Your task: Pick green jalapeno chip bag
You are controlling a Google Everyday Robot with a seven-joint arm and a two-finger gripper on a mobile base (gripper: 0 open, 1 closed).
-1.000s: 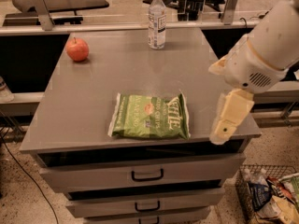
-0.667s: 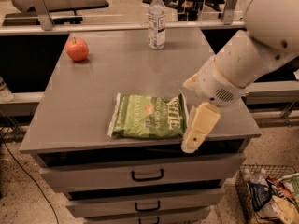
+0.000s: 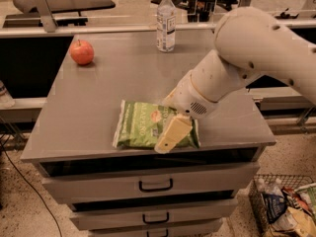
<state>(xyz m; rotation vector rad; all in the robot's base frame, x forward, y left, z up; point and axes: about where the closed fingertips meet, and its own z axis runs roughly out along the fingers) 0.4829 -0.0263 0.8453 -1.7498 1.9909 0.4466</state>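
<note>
Green chip bag lying flat near the front edge of the table, directly beneath the gripper. The gripper's pale, wedge-shaped tip points down and toward the front edge, covering the bag's end nearest the arm; most of the green face lies open to view beside the gripper, on the side away from the arm. Whether the tip touches the foil or hangs just above it cannot be told; the gripper is still mostly open, and closing. The bag lies flat and unlifted, so nothing appears to be held. Well beyond the gripper, toward the far edge, stand a bottle and, off to the far corner on the bag's side, an apple, both well apart from the bag and out of the working path. Below the gripper, under the table top, are drawers; a basket sits on the floor on the arm's side. Step in hand, by judgement: closing on the bag to grasp it. The next move calls for finishing the close on the thin, crinkly foil, then lifting straight up; a flat, slippery bag may slide or escape a shallow pinch.
</note>
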